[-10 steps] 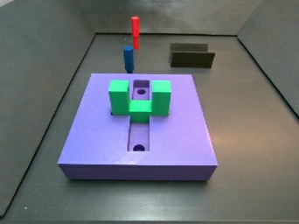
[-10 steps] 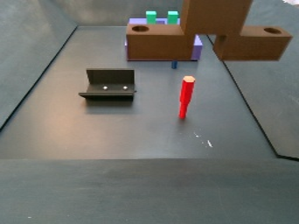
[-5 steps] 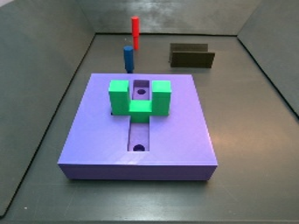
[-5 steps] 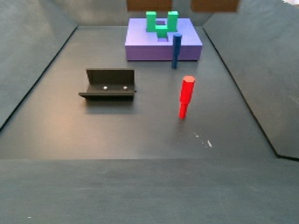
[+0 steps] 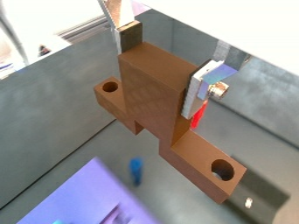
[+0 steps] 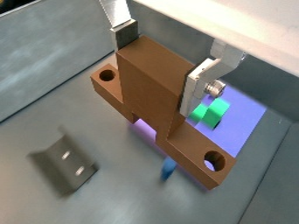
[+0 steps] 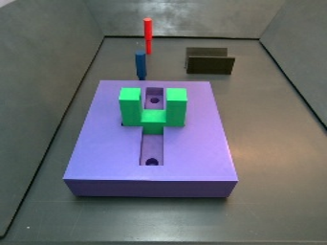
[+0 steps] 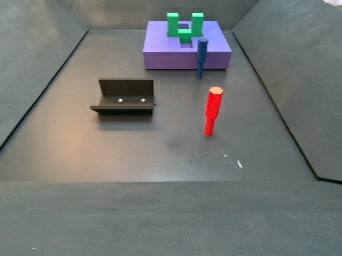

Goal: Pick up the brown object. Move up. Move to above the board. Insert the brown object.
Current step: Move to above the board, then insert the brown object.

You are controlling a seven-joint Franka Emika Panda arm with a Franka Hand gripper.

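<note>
My gripper [image 5: 162, 72] [image 6: 163, 63] is shut on the brown object [image 5: 156, 112] [image 6: 158, 96], a reddish-brown bar with an upright middle block and a round hole near each end. Both wrist views show it held high above the floor. Neither the gripper nor the brown object shows in either side view. The purple board [image 7: 90, 144] [image 8: 167, 54] lies on the floor with a long groove and a green U-shaped block [image 7: 153, 105] [image 8: 186, 26] on it. In a wrist view the board [image 6: 246, 131] lies below, past the held piece.
A red peg [image 8: 211, 110] [image 7: 148, 35] and a blue peg [image 8: 202, 58] [image 7: 140, 63] stand on the floor. A dark olive-brown open box [image 8: 124, 96] [image 7: 209, 61] sits apart from the board. Grey walls enclose the floor.
The brown object and gripper have moved sideways out of the side view, where they showed at the top a second ago. Nothing on the floor has moved.
</note>
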